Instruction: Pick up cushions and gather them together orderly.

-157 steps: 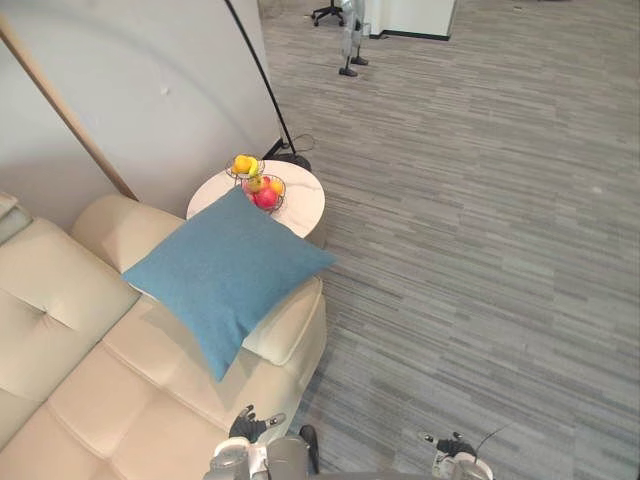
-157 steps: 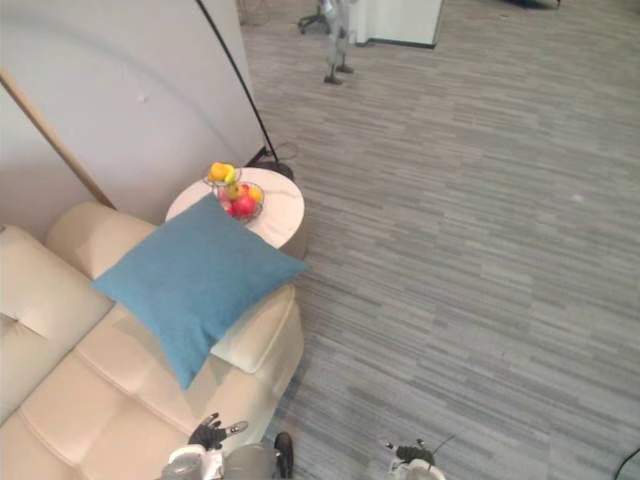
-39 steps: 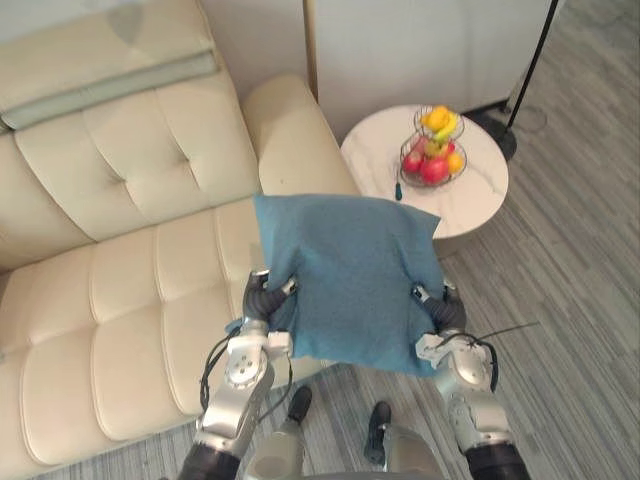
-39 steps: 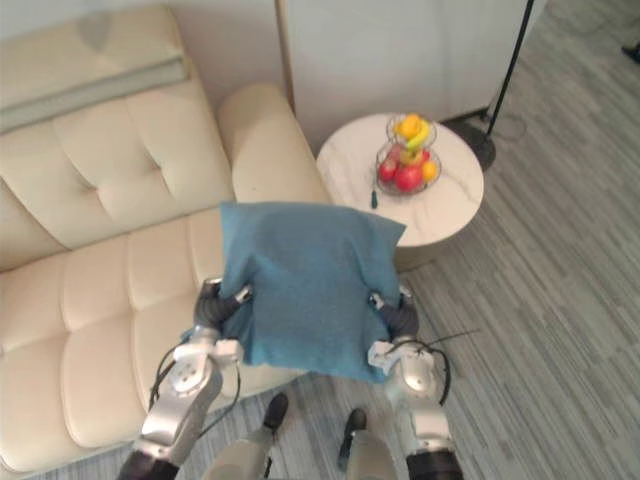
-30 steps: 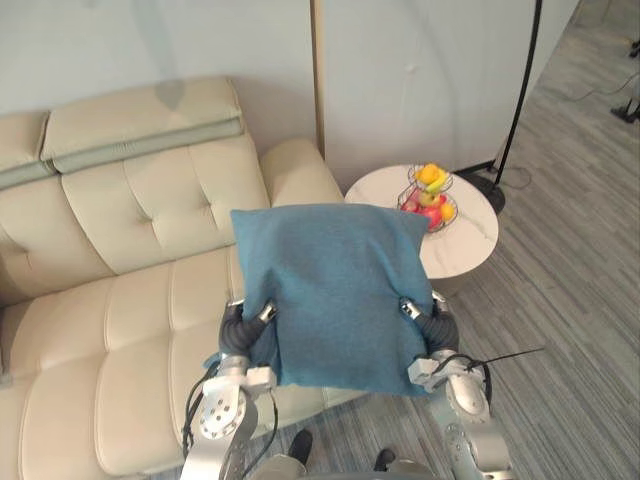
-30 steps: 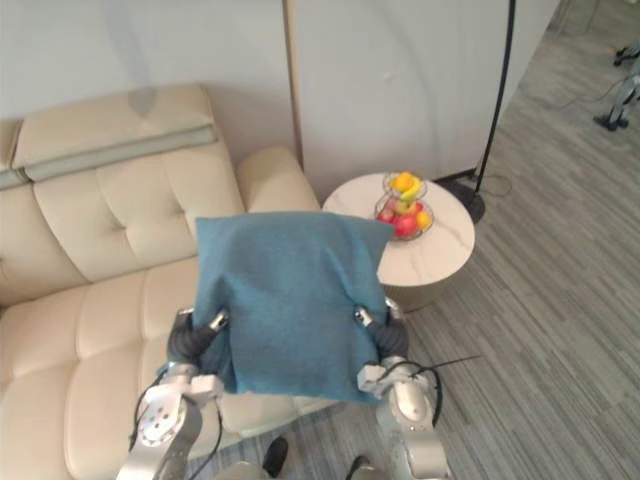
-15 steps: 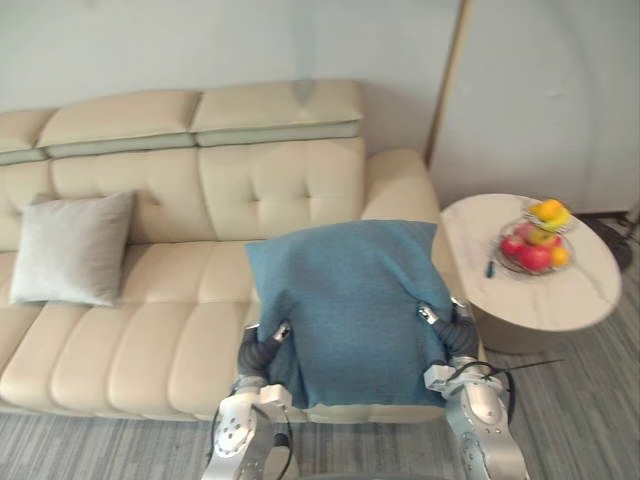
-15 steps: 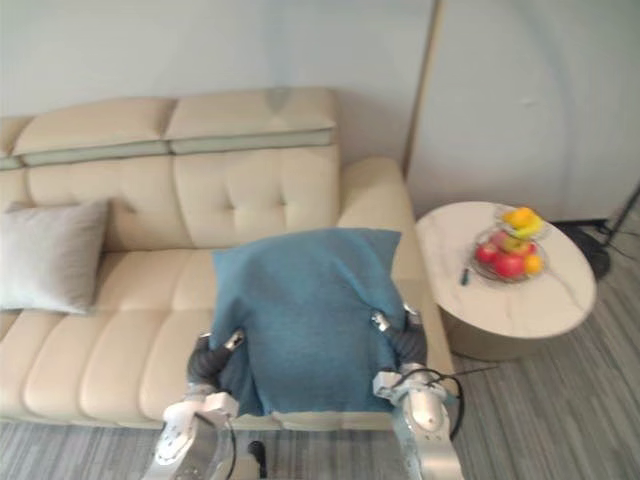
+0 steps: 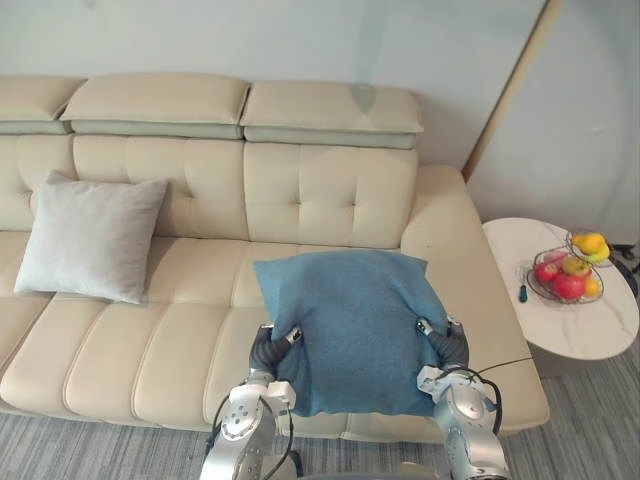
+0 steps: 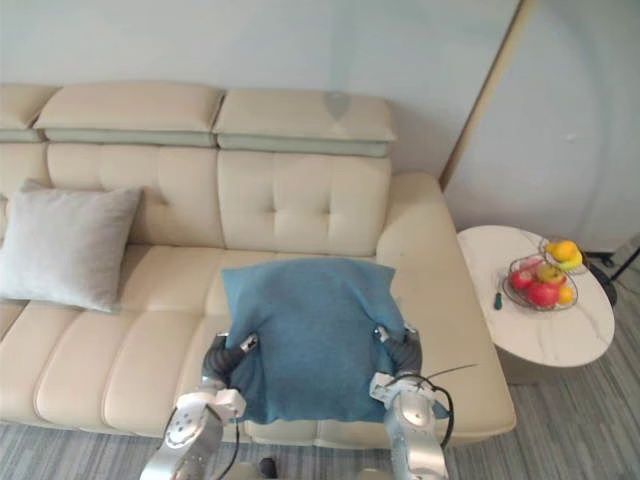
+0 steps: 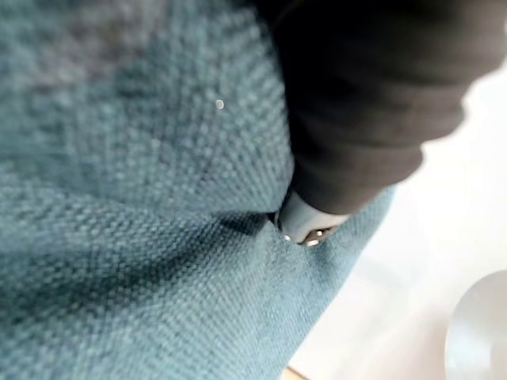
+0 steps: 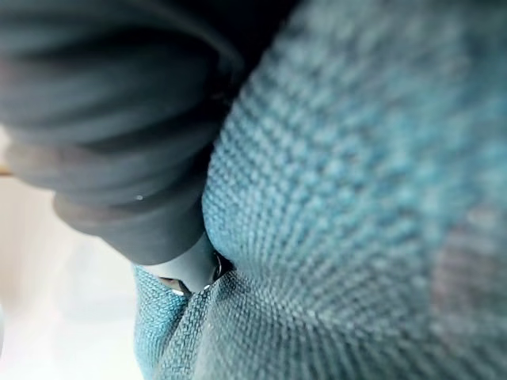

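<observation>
A blue cushion (image 9: 350,325) hangs upright in front of me, pinched at its two lower sides. My left hand (image 9: 268,350) is shut on its left edge and my right hand (image 9: 445,345) on its right edge, each thumb lying on the front of the cloth. In the left wrist view the blue cushion (image 11: 119,198) folds round my left hand (image 11: 356,103). The right wrist view has the blue cushion (image 12: 356,198) pressed against my right hand (image 12: 103,119). A grey cushion (image 9: 95,235) leans against the back of the cream sofa (image 9: 330,200), toward its left end.
A round white side table (image 9: 590,335) stands right of the sofa with a wire fruit basket (image 9: 565,275) on it. A slanted wooden pole (image 9: 510,90) leans on the wall behind the sofa's right arm. Grey striped floor (image 9: 600,420) runs along the sofa's front.
The cushion lay on the sofa arm at first; now both hands hold it up. Over the last second the camera swung left, bringing more of the sofa and grey cushion into view.
</observation>
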Robot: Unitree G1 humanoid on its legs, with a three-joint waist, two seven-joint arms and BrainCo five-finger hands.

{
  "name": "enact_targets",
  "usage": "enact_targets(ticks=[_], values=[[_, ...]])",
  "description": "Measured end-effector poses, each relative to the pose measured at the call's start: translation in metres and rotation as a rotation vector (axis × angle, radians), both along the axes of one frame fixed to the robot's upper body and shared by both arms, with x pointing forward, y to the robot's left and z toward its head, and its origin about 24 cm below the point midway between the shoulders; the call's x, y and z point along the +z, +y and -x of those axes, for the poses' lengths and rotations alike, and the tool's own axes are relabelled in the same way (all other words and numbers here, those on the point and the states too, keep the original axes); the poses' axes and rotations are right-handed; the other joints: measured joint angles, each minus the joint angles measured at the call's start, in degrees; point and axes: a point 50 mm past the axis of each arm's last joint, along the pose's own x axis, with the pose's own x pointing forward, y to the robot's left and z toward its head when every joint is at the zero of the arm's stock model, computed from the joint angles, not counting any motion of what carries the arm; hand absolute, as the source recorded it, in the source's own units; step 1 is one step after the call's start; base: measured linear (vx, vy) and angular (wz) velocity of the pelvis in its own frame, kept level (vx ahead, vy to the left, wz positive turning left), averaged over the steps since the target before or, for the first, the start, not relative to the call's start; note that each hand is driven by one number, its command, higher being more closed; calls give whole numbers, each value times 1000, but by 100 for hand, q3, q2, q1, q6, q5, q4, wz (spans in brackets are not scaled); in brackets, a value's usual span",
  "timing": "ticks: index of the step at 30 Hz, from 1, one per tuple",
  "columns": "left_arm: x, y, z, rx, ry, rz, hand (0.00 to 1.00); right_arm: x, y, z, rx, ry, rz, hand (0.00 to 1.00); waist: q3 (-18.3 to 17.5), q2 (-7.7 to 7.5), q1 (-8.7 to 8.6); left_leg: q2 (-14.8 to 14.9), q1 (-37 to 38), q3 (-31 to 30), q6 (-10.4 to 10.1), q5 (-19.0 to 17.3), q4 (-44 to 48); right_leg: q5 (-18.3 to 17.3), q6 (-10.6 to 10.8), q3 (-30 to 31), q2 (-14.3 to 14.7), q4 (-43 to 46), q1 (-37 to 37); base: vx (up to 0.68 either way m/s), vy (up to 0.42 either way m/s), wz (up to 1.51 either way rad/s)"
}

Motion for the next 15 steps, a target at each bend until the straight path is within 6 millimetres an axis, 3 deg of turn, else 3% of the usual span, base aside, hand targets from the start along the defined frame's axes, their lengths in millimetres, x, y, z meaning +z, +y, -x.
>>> enact_targets(ticks=[3, 7, 9, 15], values=[[7, -6, 0, -12, -23, 19, 100, 5, -6, 8, -14, -15, 20, 100, 46, 109, 19, -34, -82, -323, -20, -11, 158, -14, -25, -210, 17, -301, 324, 132, -52, 58], [9, -9, 3, -15, -26, 20, 100, 11, -8, 13, -22, -36, 25, 100, 55, 97, 17, 53, -88, -281, -119, -77, 573, -14, -25, -320, 65, -361, 677, 82, -40, 45], [13, -9, 3, -14, -44, 25, 100, 13, -8, 13, -22, -47, 25, 100, 69, 29, 104, 63, -98, -275, -126, -82, 740, -9, -33, -291, 80, -461, 806, 44, -18, 2], [18, -9, 2, -18, -59, 21, 100, 17, -8, 13, -25, -61, 27, 100, 51, 48, 123, 47, 17, -275, -123, -73, 132, 153, -61, -239, 147, -912, 797, -15, 26, -5]])
